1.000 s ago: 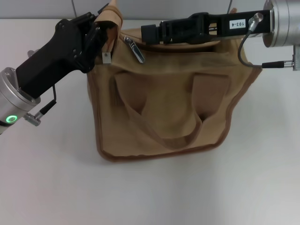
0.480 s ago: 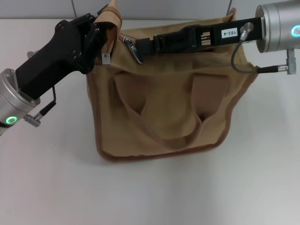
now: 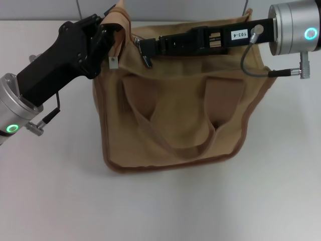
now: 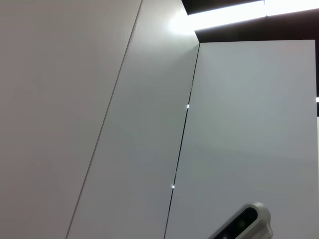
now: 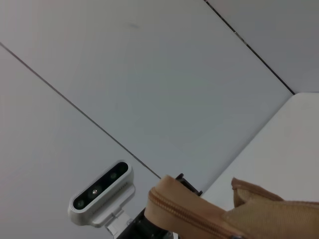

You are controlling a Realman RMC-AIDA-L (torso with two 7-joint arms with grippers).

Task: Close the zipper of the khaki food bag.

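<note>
The khaki food bag (image 3: 180,115) lies on the white table, its looped handles flat on its front. My left gripper (image 3: 111,31) is at the bag's far left top corner, shut on a khaki end flap (image 3: 119,19) that it holds up. My right gripper (image 3: 144,48) reaches across the bag's top from the right, and its tip is at the silver pull tab (image 3: 146,60) of the zipper near the bag's left end. The rest of the zipper line is hidden under the right arm. The right wrist view shows the bag's raised end (image 5: 259,214) with a stitched zip line (image 5: 184,216).
The white table (image 3: 160,206) surrounds the bag. A small white tag (image 3: 114,62) hangs by the left gripper. A wall of grey panels (image 4: 149,124) stands behind. The left arm's camera housing (image 5: 102,191) shows in the right wrist view.
My right gripper has moved left along the bag's top, from about a third of the way across to the silver pull tab. The left gripper and the bag have stayed still.
</note>
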